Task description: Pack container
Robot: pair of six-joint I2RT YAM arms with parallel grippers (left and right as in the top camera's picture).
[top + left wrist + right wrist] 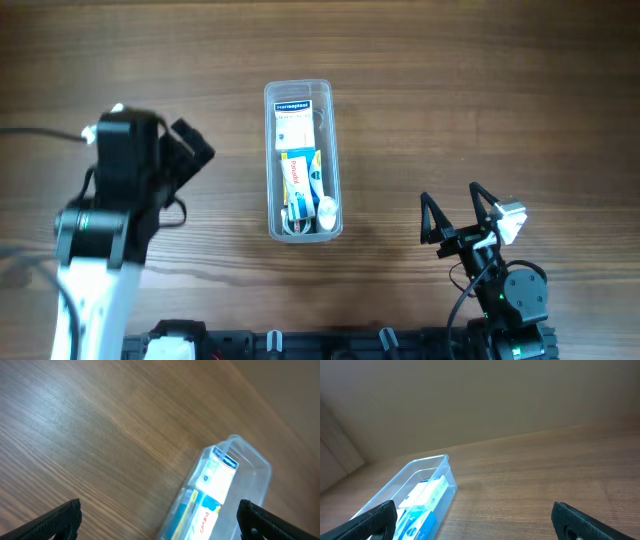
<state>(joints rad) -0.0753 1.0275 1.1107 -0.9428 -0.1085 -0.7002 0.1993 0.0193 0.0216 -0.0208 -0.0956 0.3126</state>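
- The left gripper [198, 142], black and two-fingered on a white and black arm, has its fingers [56, 522] spread as wide as they go. Nothing sits between them and they touch nothing.
- In the left wrist view, the two black fingertips show only at the lower corners, with wood and part of the container between them.
- The right gripper [451, 194], black with slim pointed fingers [370, 521], is also fully spread and empty. It is clear of the table and of every object.
- The clear plastic container [268, 150], a long rectangular tub with rounded corners and a rim, stands upright near the middle of the brown wood-grain table [470, 90]. Its long side runs away from the robot.
- The container lies between the two grippers, apart from both. The left gripper is level with its middle, and the right gripper is nearer the robot, level with its near part.
- Inside the container, a white box with a blue band [293, 122] lies at the far end. A yellow and blue box [299, 176] lies behind it toward the near end.
- A small white rounded piece [326, 210] sits at the near right corner. What it is cannot be made out.
- The far end of the tub, beyond the white box, shows a bare strip of floor.
- Open wood surrounds the container on all four sides, wide to the left and right.
- A black frame [300, 345] runs along the table's near edge, between the two arm bases.
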